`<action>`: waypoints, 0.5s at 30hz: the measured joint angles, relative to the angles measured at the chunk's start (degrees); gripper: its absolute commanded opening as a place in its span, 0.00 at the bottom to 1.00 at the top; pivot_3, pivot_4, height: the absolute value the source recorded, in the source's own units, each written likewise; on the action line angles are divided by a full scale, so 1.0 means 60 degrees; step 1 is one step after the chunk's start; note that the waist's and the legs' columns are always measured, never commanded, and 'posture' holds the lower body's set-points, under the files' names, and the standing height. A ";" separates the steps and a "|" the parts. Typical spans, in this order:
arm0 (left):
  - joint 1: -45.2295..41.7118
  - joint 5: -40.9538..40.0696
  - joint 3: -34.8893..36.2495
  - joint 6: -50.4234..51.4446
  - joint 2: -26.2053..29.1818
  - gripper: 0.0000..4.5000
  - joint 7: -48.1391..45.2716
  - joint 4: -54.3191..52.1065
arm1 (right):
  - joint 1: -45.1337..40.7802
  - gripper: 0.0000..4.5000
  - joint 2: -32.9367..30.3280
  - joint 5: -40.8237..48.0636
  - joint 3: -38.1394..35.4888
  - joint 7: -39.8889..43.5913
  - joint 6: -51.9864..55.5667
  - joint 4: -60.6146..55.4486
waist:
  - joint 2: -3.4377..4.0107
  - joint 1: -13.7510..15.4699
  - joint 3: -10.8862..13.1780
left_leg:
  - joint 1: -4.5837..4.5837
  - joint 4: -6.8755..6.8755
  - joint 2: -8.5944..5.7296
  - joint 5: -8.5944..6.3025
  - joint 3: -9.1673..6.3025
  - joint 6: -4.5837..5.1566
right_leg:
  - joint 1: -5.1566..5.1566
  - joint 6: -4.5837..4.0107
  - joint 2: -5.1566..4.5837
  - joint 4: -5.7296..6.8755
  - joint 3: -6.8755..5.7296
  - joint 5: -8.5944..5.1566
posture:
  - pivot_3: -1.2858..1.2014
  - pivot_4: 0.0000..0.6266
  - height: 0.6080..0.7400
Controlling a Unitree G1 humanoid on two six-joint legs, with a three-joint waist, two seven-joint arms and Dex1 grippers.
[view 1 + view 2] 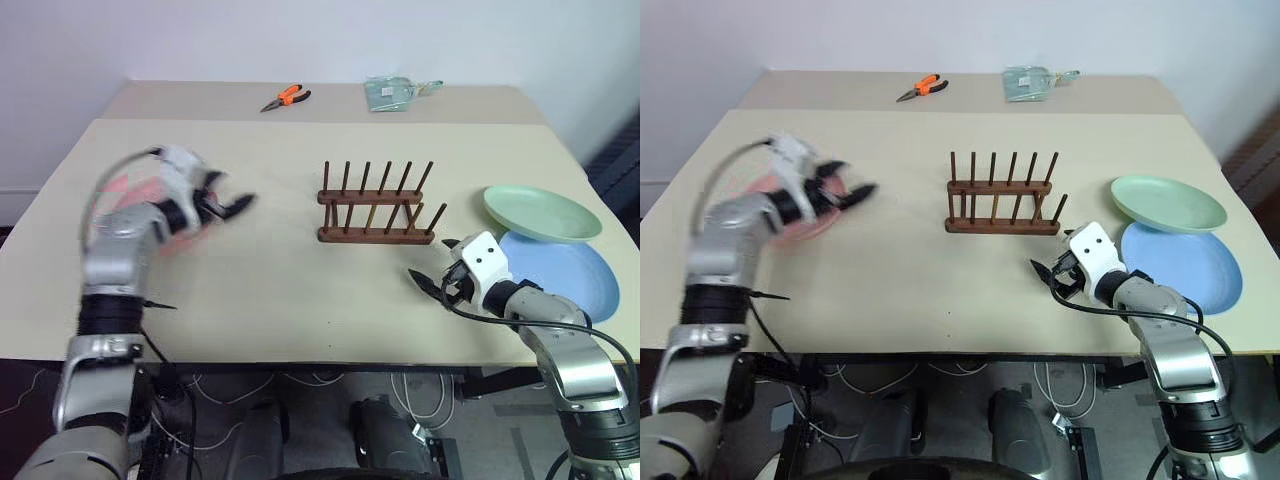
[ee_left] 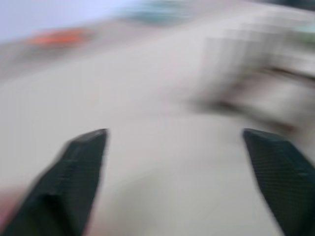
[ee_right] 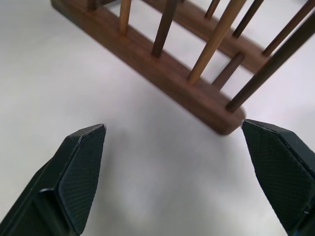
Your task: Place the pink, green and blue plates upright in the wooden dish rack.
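wooden dish rack (image 1: 375,208) at the middle of the beige table (image 1: 290,290), standing empty, its two rows of thin pegs upright on dark base rails. green plate (image 1: 541,212) lies flat to the rack's right, near the table's right edge; blue plate (image 1: 562,277) lies flat just in front of it, the green rim overlapping the blue one. pink plate (image 1: 125,215) lies to the rack's left, well apart from it, mostly hidden behind the left arm. right gripper (image 1: 436,270) low over the table in front of the rack's right end, beside the blue plate; the right wrist view shows its two black fingers (image 3: 78,172) spread wide with bare table between them, gripping nothing. left gripper (image 1: 228,206) raised above the table between the pink plate and the rack, blurred; its fingers (image 2: 74,182) likewise stand wide apart and empty. at the far edge, orange-handled pliers (image 1: 285,98) and a clear plastic packet (image 1: 392,92).
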 measured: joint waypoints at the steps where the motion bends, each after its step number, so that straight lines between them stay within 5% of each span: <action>1: -0.0143 0.0193 0.0393 0.0007 0.0244 0.99 0.0937 0.0511 | -0.0008 1.00 0.0000 0.0018 0.0009 0.0053 0.0028 0.0001 | 0.0000 0.0006 0.0000 | 0.0000 -0.0003 -0.0001 0.0000 0.0002 0.0000 | 0.0002 0.0021 -0.0003 -0.0002 0.0000 0.0009 | 0.52 0.24 0.90; 5: -0.0303 0.0010 0.1856 0.0578 0.0411 0.99 0.3166 0.1642 | -0.0557 1.00 0.0000 -0.0118 0.0313 0.0121 -0.0050 0.0175 | -0.0013 0.0099 0.0004 | -0.0004 -0.0001 -0.0011 0.0000 0.0005 -0.0002 | 0.0009 0.0032 -0.0018 -0.0004 -0.0007 0.0005 | 0.52 0.24 0.90; 12: 0.0898 -0.1717 0.3200 0.3044 -0.0801 0.99 0.3729 0.0227 | -0.0814 1.00 -0.0003 -0.0469 0.0705 0.0264 -0.0448 0.0783 | -0.0074 0.0223 0.0029 | -0.0018 0.0006 -0.0014 0.0000 -0.0004 -0.0008 | 0.0009 0.0028 -0.0026 -0.0003 -0.0020 0.0007 | 0.52 0.24 0.90; 15: 0.0896 -0.2436 0.3503 0.3882 -0.1133 0.81 0.3818 -0.0328 | -0.0930 1.00 -0.0003 -0.0506 0.0707 0.0266 -0.0566 0.0794 | -0.0071 0.0202 0.0028 | -0.0012 0.0005 -0.0015 0.0000 -0.0004 -0.0010 | 0.0012 0.0023 -0.0026 -0.0005 -0.0019 0.0005 | 0.52 0.24 0.90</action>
